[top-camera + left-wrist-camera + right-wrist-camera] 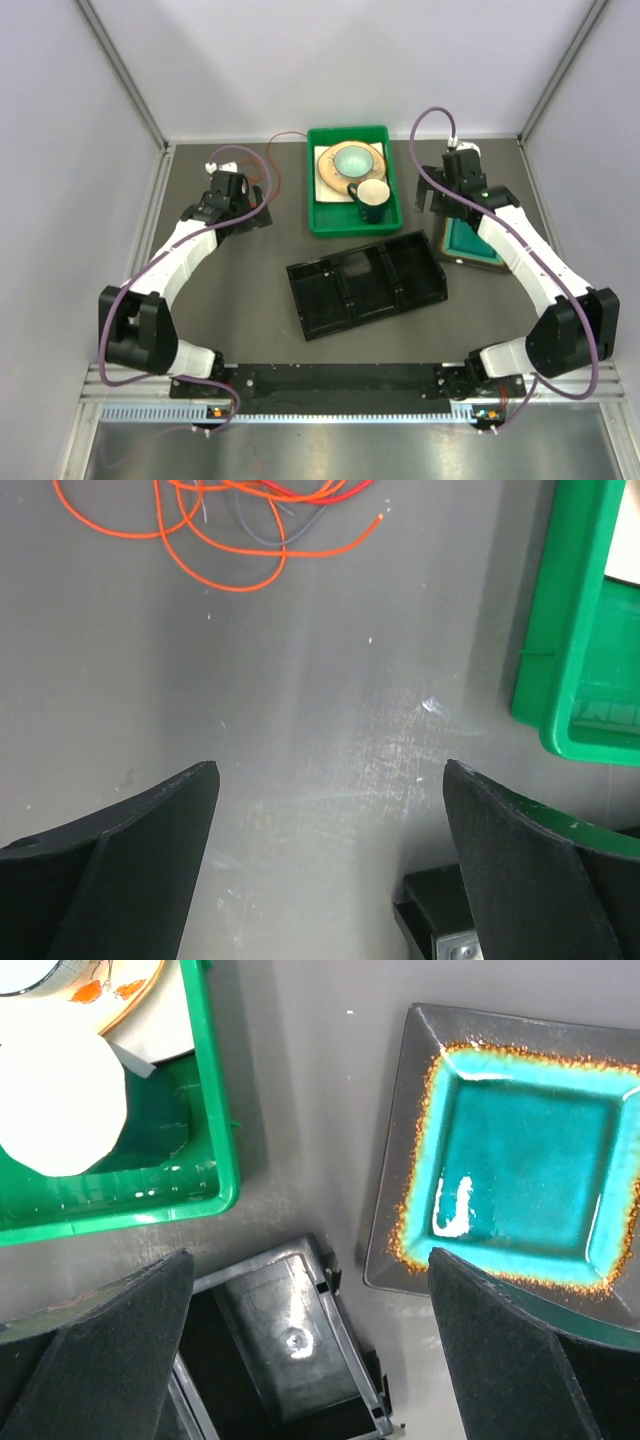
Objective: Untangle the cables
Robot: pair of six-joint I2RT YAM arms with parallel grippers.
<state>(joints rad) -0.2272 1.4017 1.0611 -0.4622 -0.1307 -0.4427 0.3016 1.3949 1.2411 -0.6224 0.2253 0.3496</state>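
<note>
The cables lie tangled on the grey table at the back left. In the left wrist view, loops of the orange cable (230, 550) cross a red cable (335, 492) and a thin grey strand (255, 525) at the top edge. In the top view a thin orange-red strand (277, 165) curves beside the left arm. My left gripper (330, 770) (243, 200) is open and empty, hovering short of the tangle. My right gripper (310, 1255) (440, 200) is open and empty, above the corner of a black tray.
A green bin (314, 215) with a plate and a dark mug (372, 198) stands at the back centre, just right of the cables (580, 630). A black compartment tray (365, 283) lies mid-table. A teal square plate (520, 1160) lies at the right.
</note>
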